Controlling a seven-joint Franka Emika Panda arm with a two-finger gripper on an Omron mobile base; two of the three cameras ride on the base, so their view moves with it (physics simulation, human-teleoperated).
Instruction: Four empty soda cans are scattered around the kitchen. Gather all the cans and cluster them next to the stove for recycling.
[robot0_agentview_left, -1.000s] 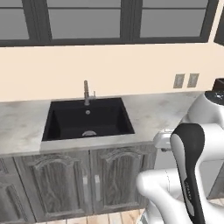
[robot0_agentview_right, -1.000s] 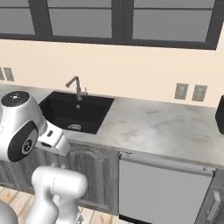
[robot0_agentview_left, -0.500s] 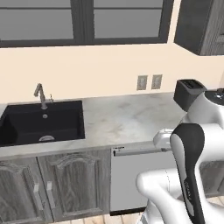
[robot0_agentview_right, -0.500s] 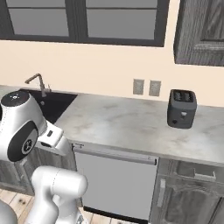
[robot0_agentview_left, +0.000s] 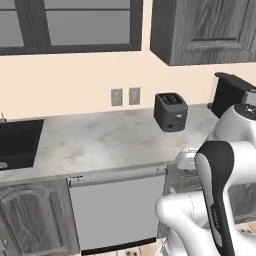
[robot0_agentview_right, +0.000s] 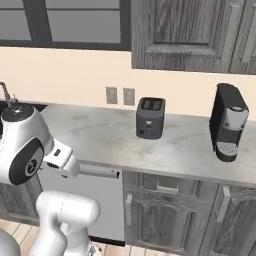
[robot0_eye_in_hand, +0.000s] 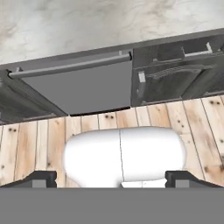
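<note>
Scanning the counter (robot0_agentview_left: 100, 140) from the base cameras, I find no red can on this stretch and no stove, so I can't describe a can's look or its place from here; that is my main worry. If the base runs past a can tucked behind the toaster (robot0_agentview_left: 170, 111) or the coffee maker (robot0_agentview_right: 227, 121), I'd judge the search goes long or one can gets missed.

Jaws: released, standing wide with nothing between them; in the hand view the gripper (robot0_eye_in_hand: 111, 179) points down at the plank floor (robot0_eye_in_hand: 39, 140) in front of the dishwasher (robot0_eye_in_hand: 78, 87). Only the dark tips show at the frame's bottom, so this reading is a little soft.

Second risk: the arm is folded close to the counter's near edge. A careless swing or turn of the base could clip the edge or the dishwasher handle.

Sink (robot0_agentview_left: 17, 142) lies at far left.
</note>
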